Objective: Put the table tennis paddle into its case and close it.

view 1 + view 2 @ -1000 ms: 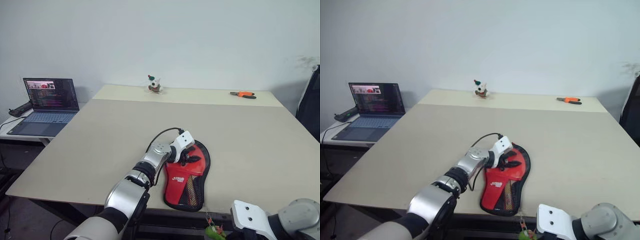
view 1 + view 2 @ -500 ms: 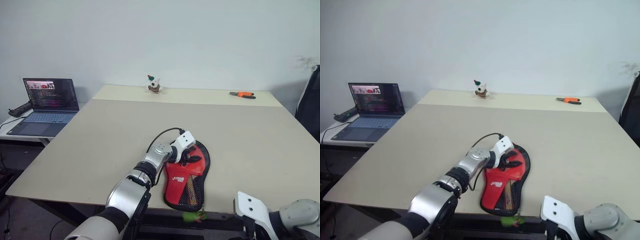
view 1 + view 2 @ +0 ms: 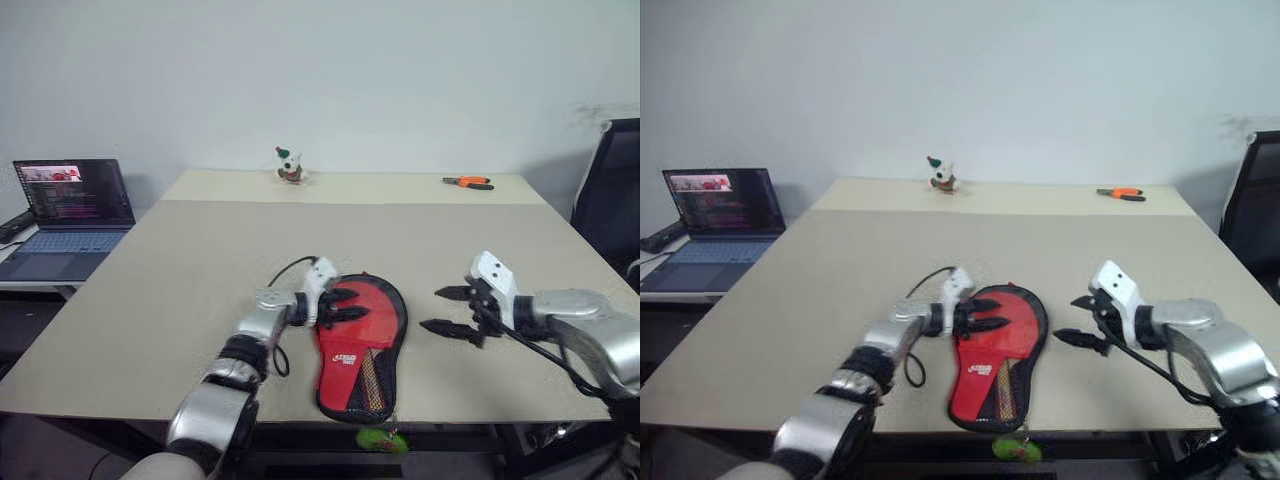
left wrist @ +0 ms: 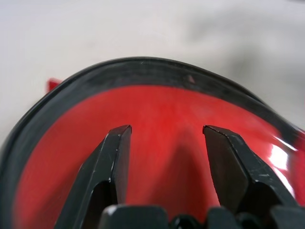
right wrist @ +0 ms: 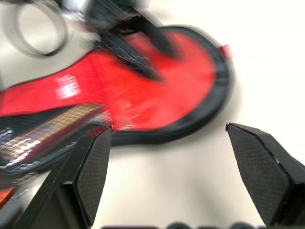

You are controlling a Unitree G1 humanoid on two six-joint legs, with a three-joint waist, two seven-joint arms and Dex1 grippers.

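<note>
On the far left, off the table point(image 3: 150, 300), sits 1 open laptop point(image 3: 62, 215). At the back edge stands 1 small figurine point(image 3: 288, 166).

Next comes the left gripper point(image 3: 338, 308): its 2 black fingers stand apart over the round end of the case point(image 3: 358, 340), gripping nothing that I can make out; whether the tips touch the fabric I cannot tell. The 1 case lies flat near the table's front edge, red logo face up, black rim all round, its narrow end toward the robot and 1 green zipper tag point(image 3: 378, 438) hanging over the edge. The paddle itself cannot be seen; I judge it is already inside, since the case lies closed and filled out.

To the right, the right gripper point(image 3: 452, 310) hovers above bare table beside the case, its 2 fingers spread wide and empty, pointing at the case. Farther back lies 1 orange-handled tool point(image 3: 467, 182), and 1 dark chair point(image 3: 605, 190) stands at the right edge.

The closing step looks finished or nearly so. The next move calls for checking the zip is fully home; if not, 1 gripper must pin the case while the other pinches the tag.
</note>
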